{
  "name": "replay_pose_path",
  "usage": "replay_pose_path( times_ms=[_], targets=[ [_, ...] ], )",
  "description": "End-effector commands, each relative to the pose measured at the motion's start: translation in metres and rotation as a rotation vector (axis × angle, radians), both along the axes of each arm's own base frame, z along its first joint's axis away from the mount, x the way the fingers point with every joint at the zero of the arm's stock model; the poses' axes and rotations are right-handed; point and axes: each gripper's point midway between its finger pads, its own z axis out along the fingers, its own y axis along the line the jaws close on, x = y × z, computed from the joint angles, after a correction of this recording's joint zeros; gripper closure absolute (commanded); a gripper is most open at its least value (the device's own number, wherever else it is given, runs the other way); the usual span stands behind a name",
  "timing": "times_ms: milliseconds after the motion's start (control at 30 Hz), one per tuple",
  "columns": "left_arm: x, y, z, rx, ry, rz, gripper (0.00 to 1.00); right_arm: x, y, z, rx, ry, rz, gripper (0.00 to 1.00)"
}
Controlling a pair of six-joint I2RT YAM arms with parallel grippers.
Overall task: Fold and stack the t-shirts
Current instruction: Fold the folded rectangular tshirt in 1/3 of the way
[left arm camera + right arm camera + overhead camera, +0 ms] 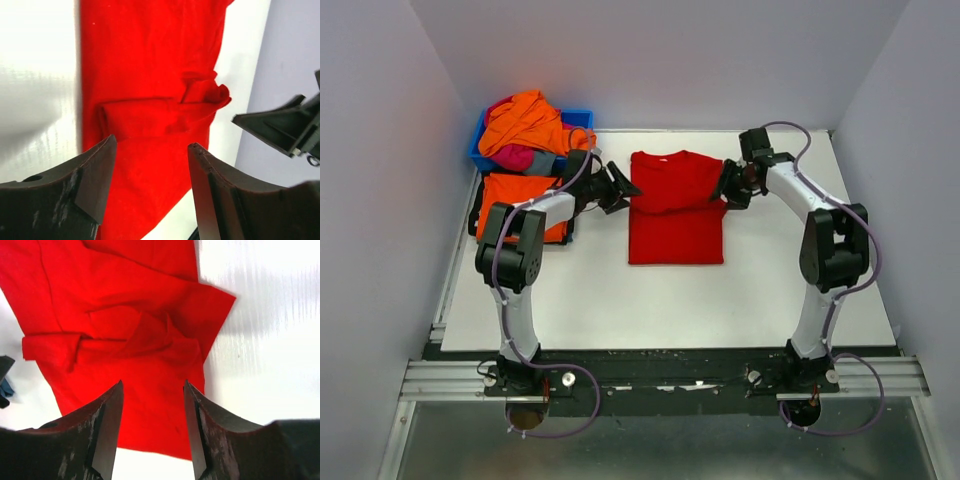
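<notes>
T-shirt [676,215] red, part-folded; left claw [624,187], right claw [728,188] beside it, both apart, empty.

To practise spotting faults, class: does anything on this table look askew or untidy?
Yes. The red t-shirt mid-table is folded unevenly: cloth bunches in a crumpled ridge across its middle, and one corner juts sideways. At far left, heaped shirts overflow the blue bin.

Left arm [515,310] and right arm [810,310] — white shells, black joints — trail purple cables [597,398], with gripper fingers [90,190] scuffed black.
</notes>
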Motion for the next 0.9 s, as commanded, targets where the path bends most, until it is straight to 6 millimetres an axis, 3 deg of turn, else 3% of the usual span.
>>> replay_pose_path(
  times_ms=[0,100,300,400,567,733,867],
  targets=[
    [-0.007,0.017,0.021,0.095,-0.067,0.019,0.3,-0.016,-0.011,0.035,-0.01,-0.103,-0.005,0.4],
    [-0.034,0.026,0.018,0.134,-0.069,0.037,0.3,-0.044,-0.012,0.037,0.013,-0.136,0.02,0.43],
    [-0.102,0.026,-0.005,0.19,-0.042,0.006,0.37,-0.104,-0.012,-0.004,0.047,-0.067,0.064,0.53],
    [-0.118,0.028,-0.012,0.208,-0.036,-0.003,0.41,-0.12,-0.01,-0.021,0.054,-0.039,0.08,0.57],
    [-0.13,0.03,-0.029,0.243,-0.015,-0.021,0.46,-0.134,-0.011,-0.041,0.044,-0.005,0.086,0.59],
    [-0.124,0.024,-0.036,0.272,-0.027,-0.054,0.6,-0.128,-0.015,-0.047,0.014,-0.002,0.081,0.63],
    [-0.12,0.014,-0.037,0.289,-0.036,-0.086,0.59,-0.119,-0.016,-0.048,-0.006,-0.011,0.085,0.68]
  ],
)
